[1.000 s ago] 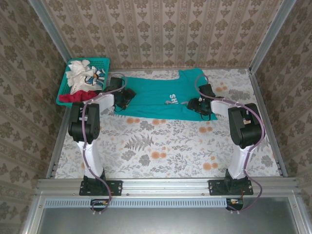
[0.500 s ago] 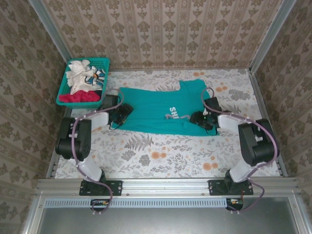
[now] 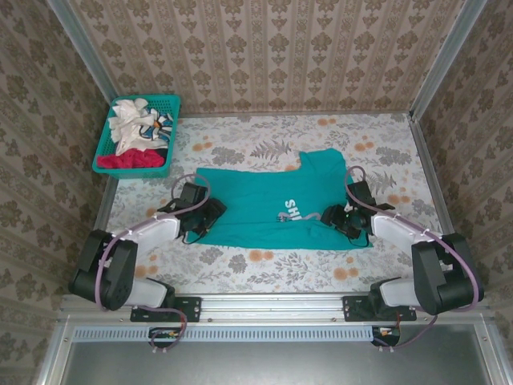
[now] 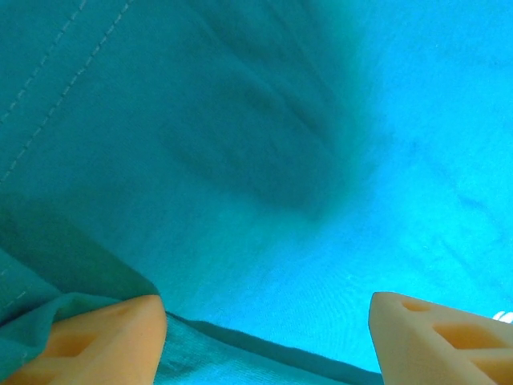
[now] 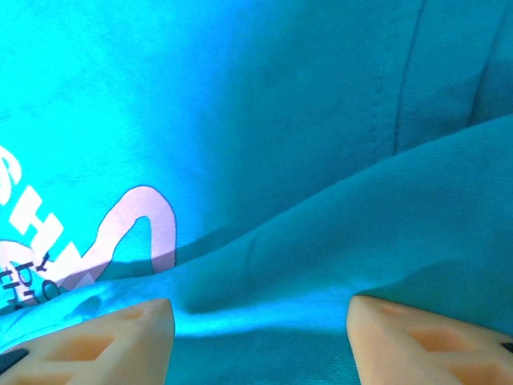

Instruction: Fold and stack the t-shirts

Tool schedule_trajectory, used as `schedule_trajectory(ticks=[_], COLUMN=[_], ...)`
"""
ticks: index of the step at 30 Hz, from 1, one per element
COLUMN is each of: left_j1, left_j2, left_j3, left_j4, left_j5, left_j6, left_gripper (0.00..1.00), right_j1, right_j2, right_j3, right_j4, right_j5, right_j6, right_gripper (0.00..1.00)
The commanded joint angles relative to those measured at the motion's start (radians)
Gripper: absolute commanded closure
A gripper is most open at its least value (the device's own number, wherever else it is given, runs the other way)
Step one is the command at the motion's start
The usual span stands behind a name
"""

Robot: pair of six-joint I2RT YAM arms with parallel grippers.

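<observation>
Left end effector [image 4: 266,314] and right end effector [image 5: 260,311], spread, sit on opposite edges of teal t-shirt [image 3: 256,200].

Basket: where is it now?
Top view: the basket sits in the table's far left corner, beyond and left of the spread teal shirt.

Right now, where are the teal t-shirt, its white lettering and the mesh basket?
teal t-shirt [image 3: 248,200], top external view, middle of its body.
white lettering [image 3: 289,208], top external view, the large chest letters.
mesh basket [image 3: 166,104], top external view, bare mesh at its far right corner.
</observation>
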Motion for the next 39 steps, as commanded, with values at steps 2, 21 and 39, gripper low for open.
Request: schedule_trajectory(ticks=[2,21,39], left_j1=[-0.007,0.131,0.167], left_j2=[-0.030,0.214,0.325], left_j3=[-0.065,0.521,0.574], left_j4=[-0.252,-0.339,-0.301], left_j5=[-0.047,-0.304,-0.265], left_j6=[-0.043,0.493,0.493], left_gripper=[0.28,0.10,0.20], right_j1=[-0.004,0.004,-0.020], right_j2=[0.000,0.011,0.627], right_j3=[0.050,0.288,0.734], right_j4=[-0.117,0.125,-0.126], right_j5=[0.078,0.074,-0.009], right_j6=[-0.036,-0.171,-0.204], right_gripper=[0.39,0.28,0.30])
